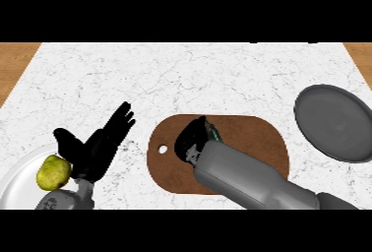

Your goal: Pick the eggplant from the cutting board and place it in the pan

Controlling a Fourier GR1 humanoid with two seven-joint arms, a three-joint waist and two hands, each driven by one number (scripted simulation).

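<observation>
Mostly hidden, the eggplant [212,132] is enclosed by the curled right hand [192,140] on the brown cutting board [254,142]. Bare marble counter [218,78] is left between board and grey pan [338,123] at the right edge. The left hand [102,142] is held spread beside a yellowish fruit [53,172] on a white plate [15,184]

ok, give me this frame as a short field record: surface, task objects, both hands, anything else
surface: white marbled counter
cutting board: brown, rounded, centre, hole at its left end
eggplant: mostly hidden under right hand; only a green bit shows
pan: grey, round, far right, nothing in it
right hand: over the board, fingers curled down; grasp cannot be confirmed
left hand: open, fingers up, resting at left
other: white plate at lower left, yellow-green fruit on it
</observation>
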